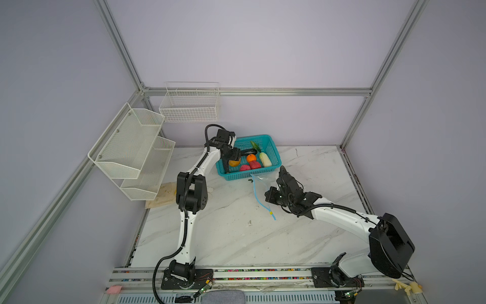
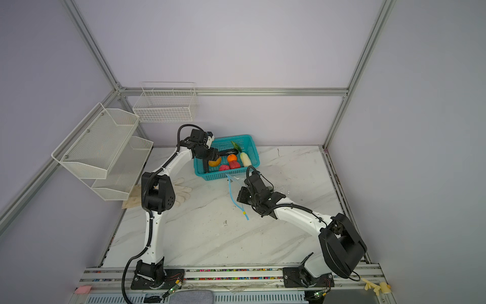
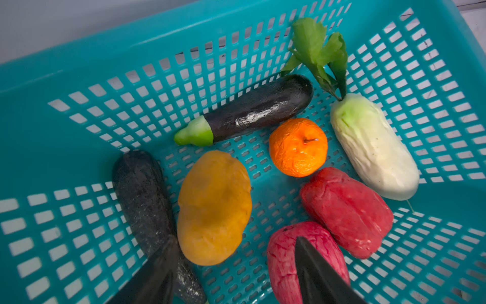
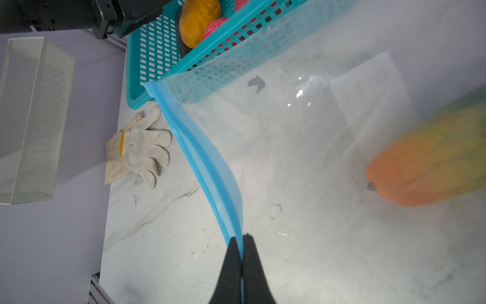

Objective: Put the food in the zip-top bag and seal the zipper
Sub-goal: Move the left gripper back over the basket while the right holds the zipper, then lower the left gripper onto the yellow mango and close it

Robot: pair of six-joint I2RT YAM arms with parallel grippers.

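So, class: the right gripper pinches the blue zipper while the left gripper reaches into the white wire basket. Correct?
No: the left gripper reaches into the teal basket, as the left wrist view shows. The right gripper does pinch the zipper.

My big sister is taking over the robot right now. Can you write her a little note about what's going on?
Left end effector: open, inside the teal basket, fingers still above the mango, not gripping.
Right end effector: shut on the zipper at the zip-top bag's edge.
Done: one orange-green piece seems to be in the bag.
Left: mango, eggplant, orange, cabbage, red piece, pink piece and dark piece are in the basket; bag them, then seal.
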